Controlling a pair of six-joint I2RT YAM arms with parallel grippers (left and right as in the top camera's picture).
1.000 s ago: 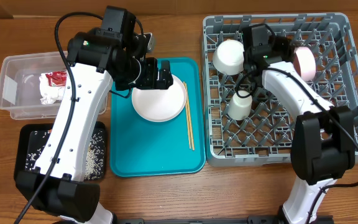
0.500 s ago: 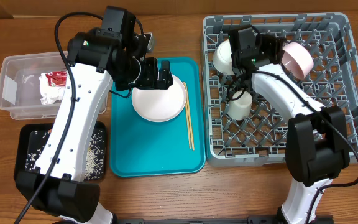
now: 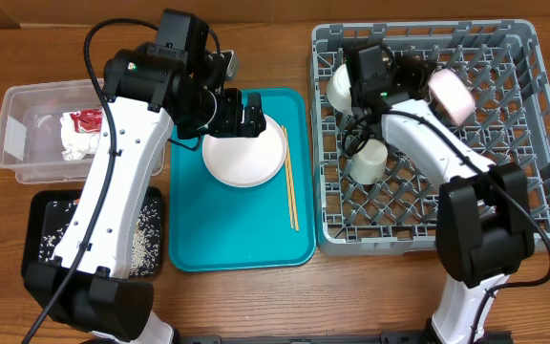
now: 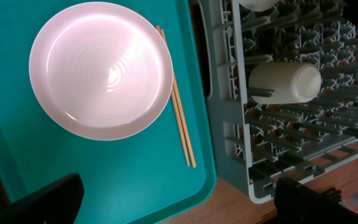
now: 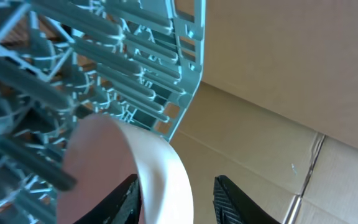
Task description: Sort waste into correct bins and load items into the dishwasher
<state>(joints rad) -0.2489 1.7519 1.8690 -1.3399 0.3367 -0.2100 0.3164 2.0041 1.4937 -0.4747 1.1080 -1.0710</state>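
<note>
The pale pink plate (image 3: 450, 96) stands on edge among the pegs at the back of the grey dishwasher rack (image 3: 504, 191). My right gripper (image 3: 426, 81) is open astride its white rim (image 5: 166, 174); one finger lies against the pink face and the other (image 5: 235, 199) stands off it. A white bowl (image 3: 344, 86) and a cup (image 3: 368, 162) lie in the rack. My left gripper (image 3: 246, 117) hangs wide open above the teal tray (image 3: 227, 229), just behind a white plate (image 4: 101, 68) and the chopsticks (image 4: 180, 115).
A clear tub (image 3: 27, 134) at the left holds a crumpled napkin (image 3: 76, 141) and a red wrapper (image 3: 87, 118). In front of it a black tray (image 3: 46, 229) holds loose rice (image 3: 141, 244). Cardboard boxes show beyond the rack (image 5: 135, 74).
My right gripper's jaws have parted on the pink plate's rim, and wrist and plate have shifted slightly left in the rack. The left arm has not moved.
</note>
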